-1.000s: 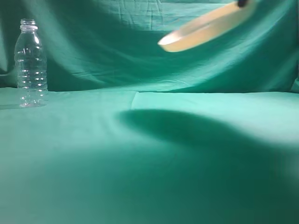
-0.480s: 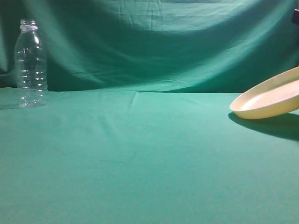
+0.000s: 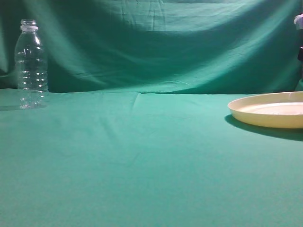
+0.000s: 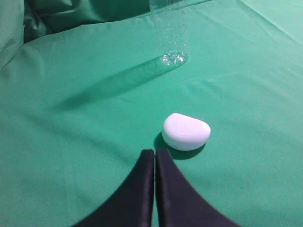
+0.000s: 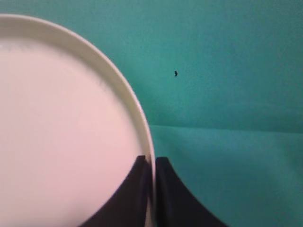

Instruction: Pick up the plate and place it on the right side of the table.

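Note:
The cream-yellow plate (image 3: 270,113) lies flat on the teal table (image 3: 142,161) at the far right edge of the exterior view. In the right wrist view the plate (image 5: 61,137) fills the left half. My right gripper (image 5: 152,163) is shut on the plate's rim, one finger inside and one outside. In the exterior view only a bit of the right arm (image 3: 299,23) shows at the top right. My left gripper (image 4: 155,156) is shut and empty, low over the cloth; it is out of the exterior view.
A clear ribbed plastic bottle (image 3: 31,66) stands upright at the far left; its base also shows in the left wrist view (image 4: 171,42). A small white rounded object (image 4: 186,131) lies just ahead of the left gripper. A darker green backdrop (image 3: 156,42) hangs behind the table.
The plate came down from high up at the centre-right to the right, tilted half a second ago, and now rests level on the table.

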